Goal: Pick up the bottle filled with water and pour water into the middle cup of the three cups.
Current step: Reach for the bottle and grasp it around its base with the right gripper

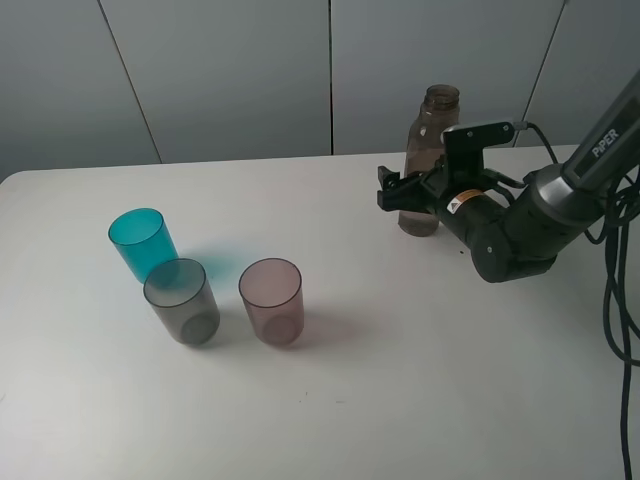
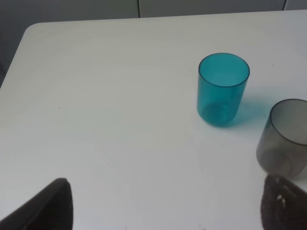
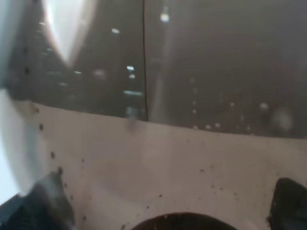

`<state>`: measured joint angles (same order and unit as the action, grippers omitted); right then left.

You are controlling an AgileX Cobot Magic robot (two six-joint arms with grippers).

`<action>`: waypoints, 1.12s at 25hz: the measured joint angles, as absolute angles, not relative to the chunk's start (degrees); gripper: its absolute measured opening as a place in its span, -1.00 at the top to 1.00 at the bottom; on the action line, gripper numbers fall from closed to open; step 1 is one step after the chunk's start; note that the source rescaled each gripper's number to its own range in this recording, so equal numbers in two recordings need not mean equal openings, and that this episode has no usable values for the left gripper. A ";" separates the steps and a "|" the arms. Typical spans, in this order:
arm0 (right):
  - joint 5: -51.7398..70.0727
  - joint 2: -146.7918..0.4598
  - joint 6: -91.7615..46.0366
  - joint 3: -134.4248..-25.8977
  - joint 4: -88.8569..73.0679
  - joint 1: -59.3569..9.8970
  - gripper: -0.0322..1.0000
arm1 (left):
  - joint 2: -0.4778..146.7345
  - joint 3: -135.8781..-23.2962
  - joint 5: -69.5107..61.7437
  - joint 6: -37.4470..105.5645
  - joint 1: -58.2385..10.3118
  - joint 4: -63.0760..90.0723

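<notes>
Right gripper (image 1: 396, 192): jaws spread wide, straddling the upright tall smoky-brown see-through plastic bottle (image 1: 430, 125); contact cannot be told. Left gripper (image 2: 168, 206): jaws apart, smoky grey see-through tumbler (image 2: 284, 139) just ahead of one fingertip.

Lab setting: bare white table (image 1: 400, 400), grey panels (image 1: 230, 70)

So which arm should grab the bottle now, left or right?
Right. The right tool sits at the lower body of the bottle, jaws wide apart, and the bottle fills its wrist view. The left tool hangs near the teal cup, well away from the bottle.
</notes>
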<state>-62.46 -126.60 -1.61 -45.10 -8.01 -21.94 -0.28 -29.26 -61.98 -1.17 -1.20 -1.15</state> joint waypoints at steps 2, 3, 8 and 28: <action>-62.46 -126.60 -2.27 -45.10 -8.01 -21.94 -1.00 | -0.28 -29.26 -61.98 -1.17 -1.20 -1.15; -62.46 -126.60 -2.35 -45.10 -8.01 -21.94 -1.00 | -0.28 -29.26 -61.98 -1.17 -1.20 -1.15; -62.46 -126.60 -2.61 -45.10 -8.01 -21.94 -1.00 | -0.28 -29.26 -61.98 -0.94 -1.20 -1.15; -59.37 -125.44 -2.42 -45.45 -1.23 -22.03 0.91 | -0.28 -29.26 -61.98 -1.13 -1.20 -1.15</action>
<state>-59.37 -125.44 -2.42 -45.45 -1.23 -22.03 -0.28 -29.26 -61.98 -1.13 -1.20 -1.15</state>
